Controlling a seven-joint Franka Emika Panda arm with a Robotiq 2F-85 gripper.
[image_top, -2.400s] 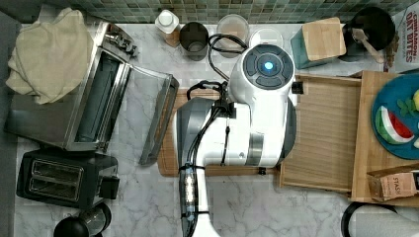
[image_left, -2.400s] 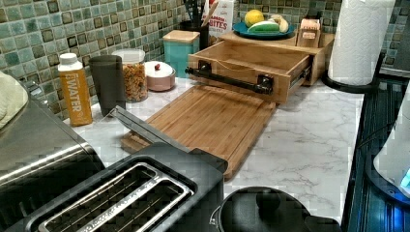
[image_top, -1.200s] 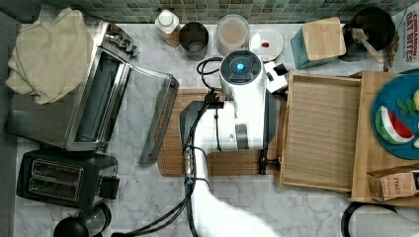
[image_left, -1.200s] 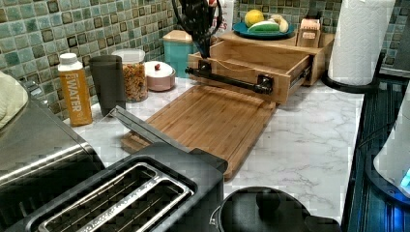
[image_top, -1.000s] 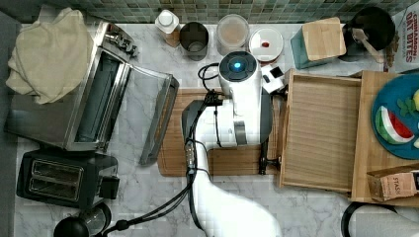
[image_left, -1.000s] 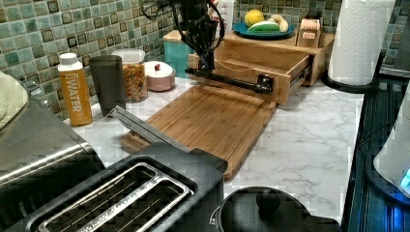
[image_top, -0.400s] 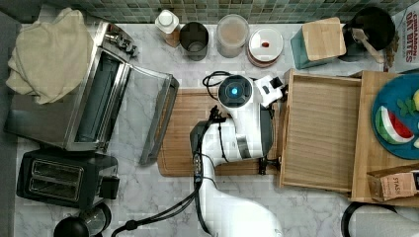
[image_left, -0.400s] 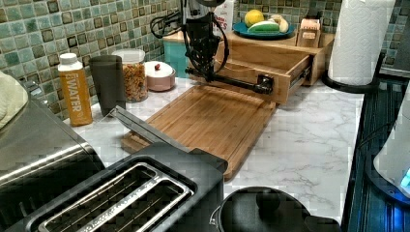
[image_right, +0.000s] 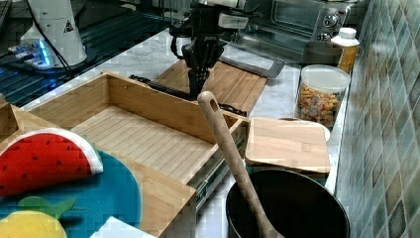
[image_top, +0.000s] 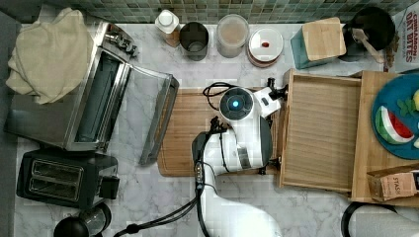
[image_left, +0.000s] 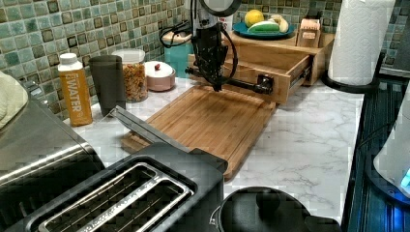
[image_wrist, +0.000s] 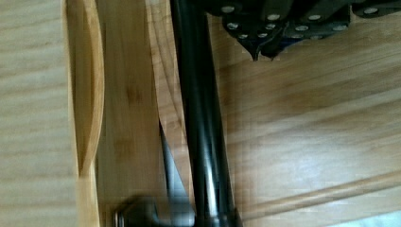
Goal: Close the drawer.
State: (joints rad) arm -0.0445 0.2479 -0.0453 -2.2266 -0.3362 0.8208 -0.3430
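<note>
The drawer [image_top: 321, 133] is pulled out, a light bamboo tray with a bare grained bottom, also seen in the right view [image_right: 143, 134]. A black bar handle [image_left: 241, 85] runs along its front face [image_left: 251, 77]. My gripper [image_left: 216, 86] points straight down just in front of that handle, over the darker cutting board, fingers together with nothing in them. In the wrist view the fingertips [image_wrist: 263, 47] sit close beside the handle bar [image_wrist: 198, 118], on the cutting-board side. In the right view the gripper [image_right: 194, 89] hangs just behind the drawer's front wall.
The cutting board [image_top: 197, 133] lies in front of the drawer. A toaster oven with its door down [image_top: 158, 118] and a toaster [image_top: 64, 177] stand on the top view's left. Jars [image_top: 232, 34] line the tiled wall. A slab with a blue plate [image_top: 395, 123] sits above the drawer.
The arm has come down from high above and is now in front of the drawer handle, over the cutting board. The drawer has stayed pulled out in the same place.
</note>
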